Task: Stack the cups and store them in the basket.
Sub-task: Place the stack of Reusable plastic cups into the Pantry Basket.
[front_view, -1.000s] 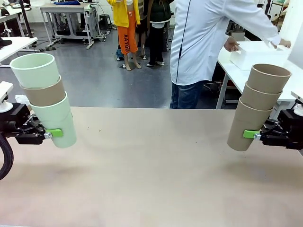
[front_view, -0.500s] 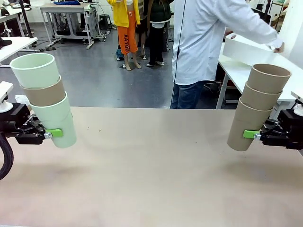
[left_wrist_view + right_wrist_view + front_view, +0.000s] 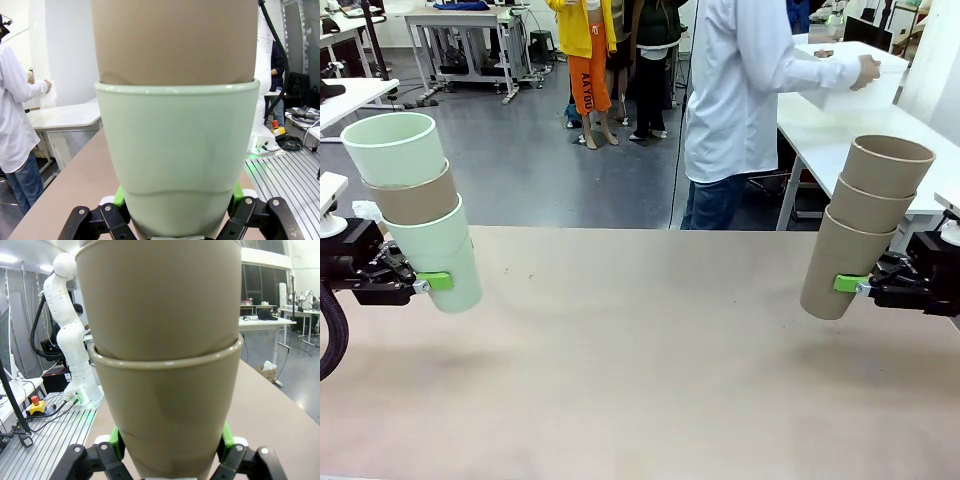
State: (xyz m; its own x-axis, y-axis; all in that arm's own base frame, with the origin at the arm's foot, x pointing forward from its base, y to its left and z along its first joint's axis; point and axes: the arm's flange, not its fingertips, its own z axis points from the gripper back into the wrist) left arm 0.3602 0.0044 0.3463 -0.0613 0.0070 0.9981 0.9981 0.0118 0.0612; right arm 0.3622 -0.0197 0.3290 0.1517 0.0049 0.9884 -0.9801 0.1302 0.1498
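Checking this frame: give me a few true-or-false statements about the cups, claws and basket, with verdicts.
1. The left claw grips a stack of three cups: mint, tan, mint. True.
2. The right claw grips a second stack containing a mint cup. False: all three are tan-brown.
3. The basket sits on the brown table between the stacks. False: the person holds it up at the far right.
4. Both stacks lean rather than standing upright. True.
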